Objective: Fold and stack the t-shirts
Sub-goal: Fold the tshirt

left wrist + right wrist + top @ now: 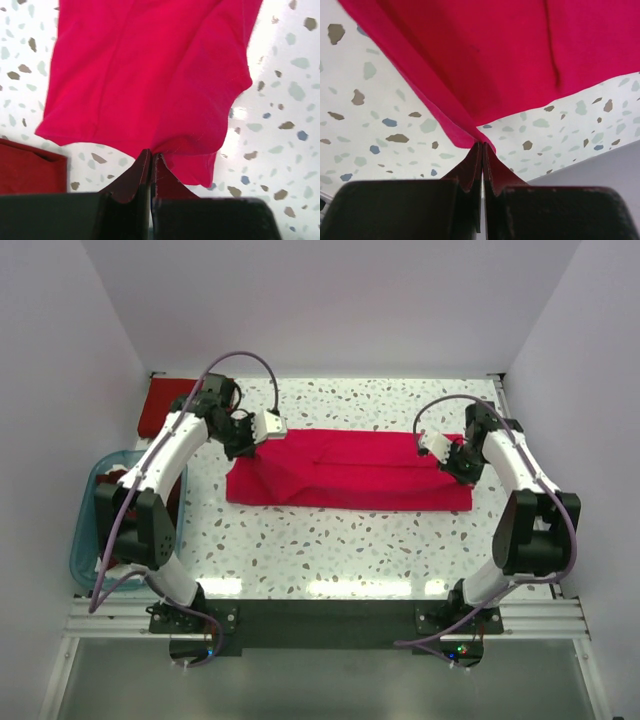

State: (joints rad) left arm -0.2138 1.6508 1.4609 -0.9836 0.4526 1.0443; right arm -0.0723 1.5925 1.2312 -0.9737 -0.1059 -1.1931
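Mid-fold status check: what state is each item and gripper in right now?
crimson t-shirt: folded into a long band, spread across the table, pinched at both ends.
dark red t-shirt: folded, lying at the far left corner.
blue tub: at the left edge, something dark red inside, partly hidden.
left gripper: shut on the crimson t-shirt's edge.
right gripper: shut on the crimson t-shirt's corner.

Our right gripper (482, 147) is pinched tight on a corner of the crimson t-shirt (495, 55), and the fabric fans out from there over the speckled table (375, 115).
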